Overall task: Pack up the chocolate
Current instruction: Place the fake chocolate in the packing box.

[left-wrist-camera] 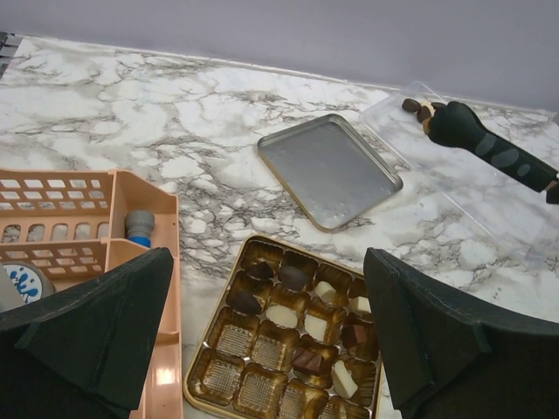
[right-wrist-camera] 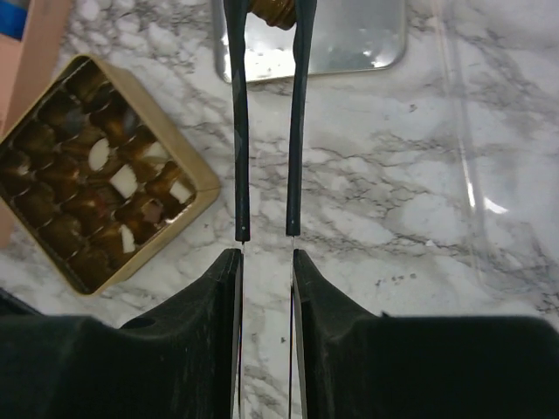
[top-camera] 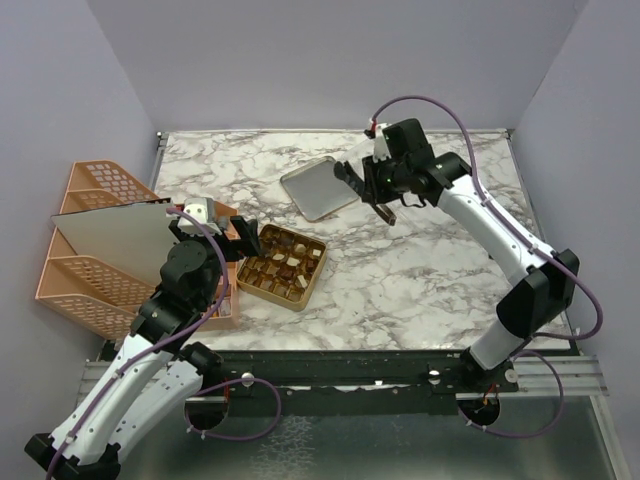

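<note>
Aloft, brown chocolate piece (right-wrist-camera: pixel 271 7) in tips of black tongs gripped by right claw (right-wrist-camera: pixel 267 19) (left claw (left-wrist-camera: pixel 269 288) wide, empty).

The bench (top-camera: pixel 420 270) looks like smooth, faintly glossy marble-patterned laminate. The shallow pan (left-wrist-camera: pixel 330 169) is dull brushed silver metal. The grid tray (left-wrist-camera: pixel 234 342) is shiny gold plastic (almost foil-like). The rack (left-wrist-camera: pixel 166 262) is matt peach plastic. The left pincer (left-wrist-camera: pixel 269 257) is matt black plastic, and the chocolate (left-wrist-camera: pixel 281 316) has a smooth satin surface.

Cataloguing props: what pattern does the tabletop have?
The tabletop is white marble with grey veining, clearest in the left wrist view.
</note>
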Available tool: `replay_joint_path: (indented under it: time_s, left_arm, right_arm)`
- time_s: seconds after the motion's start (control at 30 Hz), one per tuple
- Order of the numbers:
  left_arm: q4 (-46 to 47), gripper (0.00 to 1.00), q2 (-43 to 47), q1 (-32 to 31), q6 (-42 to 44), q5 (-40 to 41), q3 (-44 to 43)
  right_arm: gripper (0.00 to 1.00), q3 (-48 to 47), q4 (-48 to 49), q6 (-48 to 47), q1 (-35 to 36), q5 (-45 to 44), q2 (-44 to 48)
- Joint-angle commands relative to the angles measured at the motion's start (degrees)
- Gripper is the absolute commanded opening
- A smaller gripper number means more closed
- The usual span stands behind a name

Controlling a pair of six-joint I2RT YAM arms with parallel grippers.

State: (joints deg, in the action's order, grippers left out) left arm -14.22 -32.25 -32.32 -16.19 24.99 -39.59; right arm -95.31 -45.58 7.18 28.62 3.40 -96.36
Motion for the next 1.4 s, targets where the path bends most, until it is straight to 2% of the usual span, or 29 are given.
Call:
replay_joint_path:
  time_s: [0.0, 0.27, 0.53, 0.9, 1.37]
  left_arm:
    - [0.8, 0.99, 0.9, 0.1, 0.7, 1.9, 0.5]
    - [0.9, 0.99, 1.9, 0.1, 0.7, 3.6, 0.5]
    - [1.2, 0.99, 5.4, 0.2, 0.4, 6.8, 1.1]
    - [1.7, 0.99, 7.2, 0.3, 0.5, 7.5, 1.6]
    - [1.7, 0.99, 7.5, 0.3, 0.5, 7.5, 1.6]
  right_arm:
    - [0.29, 3.7, 2.0, 4.1, 5.6, 2.1, 6.1]
    - [0.29, 9.2, 1.8, 8.4, 16.1, 0.1, 8.7]
    - [0.29, 11.0, 3.9, 11.2, 24.3, 0.8, 7.0]
    - [0.29, 8.5, 4.1, 12.6, 30.8, 1.0, 1.2]
    - [0.31, 6.7, 3.6, 12.2, 31.4, 0.3, -2.5]
